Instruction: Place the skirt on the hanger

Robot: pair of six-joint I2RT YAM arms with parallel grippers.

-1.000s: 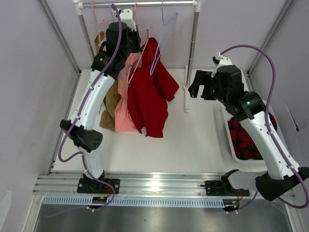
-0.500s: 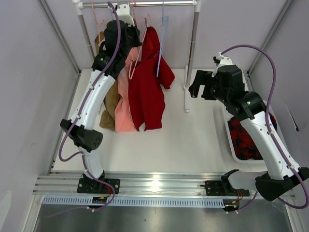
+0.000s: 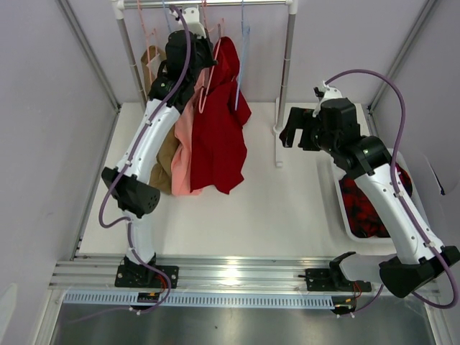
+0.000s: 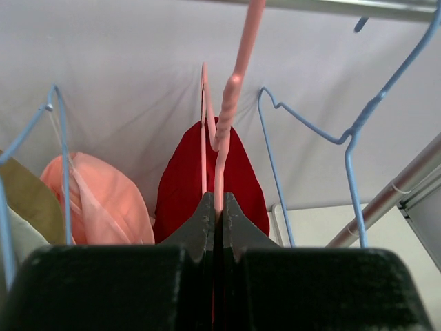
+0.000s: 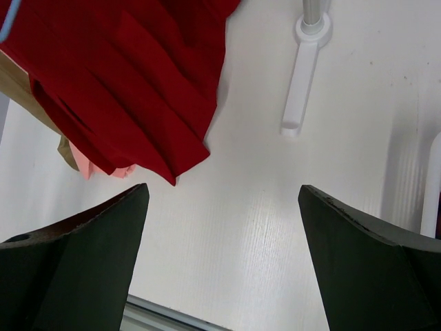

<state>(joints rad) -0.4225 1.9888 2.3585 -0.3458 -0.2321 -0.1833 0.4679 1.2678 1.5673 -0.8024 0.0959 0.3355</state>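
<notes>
The dark red skirt (image 3: 219, 129) hangs from a thin pale pink hanger (image 3: 204, 88) at the clothes rack, its hem down near the table. My left gripper (image 3: 200, 54) is up at the rail, shut on the hanger. In the left wrist view the fingertips (image 4: 217, 204) pinch the pink hanger (image 4: 233, 86) at its neck. The skirt (image 4: 185, 181) drapes just below them, and the hook reaches up to the rail. My right gripper (image 3: 291, 131) hovers right of the rack post, open and holding nothing (image 5: 222, 187). The skirt's lower folds (image 5: 131, 76) show at that view's upper left.
The rail (image 3: 215, 3) also carries a salmon-pink garment (image 3: 183, 144), a brown garment (image 3: 162, 154) and light blue hangers (image 3: 241, 63). The right post (image 3: 285, 79) stands on a white foot (image 5: 303, 69). A white bin (image 3: 343, 215) at the right holds plaid cloth.
My left arm has moved the hanger and skirt a little at about the same height. The skirt has swung left and hangs straighter. My right arm has hardly moved.
</notes>
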